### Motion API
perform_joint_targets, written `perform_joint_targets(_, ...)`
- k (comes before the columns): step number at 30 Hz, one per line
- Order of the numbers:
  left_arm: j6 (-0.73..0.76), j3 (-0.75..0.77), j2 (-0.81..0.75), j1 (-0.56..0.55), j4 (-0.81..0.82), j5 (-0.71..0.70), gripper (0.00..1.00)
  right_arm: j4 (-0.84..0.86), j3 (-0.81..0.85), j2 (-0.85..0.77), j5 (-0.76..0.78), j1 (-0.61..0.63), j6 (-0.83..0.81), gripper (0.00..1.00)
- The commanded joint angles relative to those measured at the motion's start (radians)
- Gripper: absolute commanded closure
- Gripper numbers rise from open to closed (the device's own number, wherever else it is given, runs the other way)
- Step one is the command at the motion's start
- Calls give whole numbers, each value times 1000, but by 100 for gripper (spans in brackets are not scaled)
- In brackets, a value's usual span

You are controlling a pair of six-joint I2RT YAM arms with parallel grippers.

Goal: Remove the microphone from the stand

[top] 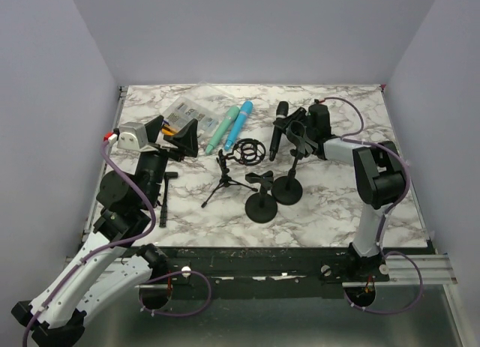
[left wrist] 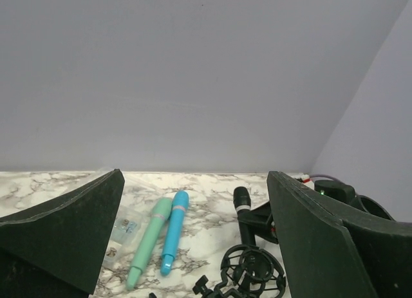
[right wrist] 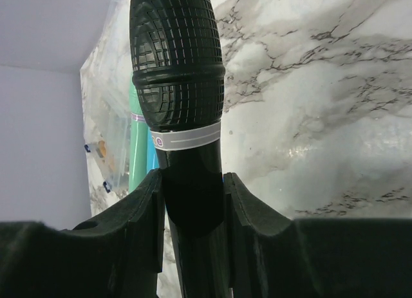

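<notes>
black microphone (right wrist: 177, 60) is pinched between the two fingers (right wrist: 132, 221) of the right claw (right wrist: 192, 211), which is closed snug on the body just under the white ring (right wrist: 187, 139), probably because a grip high on the handle lets the arm pull it away. it is raised over the far part of the bench (top: 337, 204), right beside the top of the stand (top: 287, 191), and i cannot tell if it is seated there or already free. left claw (left wrist: 193, 246) is wide open with nothing in it, well apart, i think to keep out of the way.
</notes>
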Motion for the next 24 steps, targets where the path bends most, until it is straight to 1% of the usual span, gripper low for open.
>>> perform_joint_targets(1,-6,28,7,2,-14,21,5,90,22,69,7,10,46,99)
perform_joint_targets(7,7,26,6,3,-13,9,6,90,49,134,8,13,68,98)
perform_joint_targets(11,5,26,7,3,-12,12,6,83,72,162,-7,13,74,91)
perform_joint_targets(13,1,28,9,2,-15,20,7,86,86,177,-24,15,83,87)
perform_joint_targets(14,0,29,9,3,-17,24,8,98,86,180,-36,16,90,83)
perform_joint_targets(17,0,30,6,2,-17,21,8,121,85,187,-43,21,113,64)
perform_joint_targets(18,1,30,3,2,-17,19,9,123,92,190,-48,23,118,60)
perform_joint_targets(22,5,30,3,3,-17,17,9,118,110,195,-66,27,117,46)
perform_joint_targets(24,6,30,2,3,-17,18,9,118,107,187,-70,27,117,43)
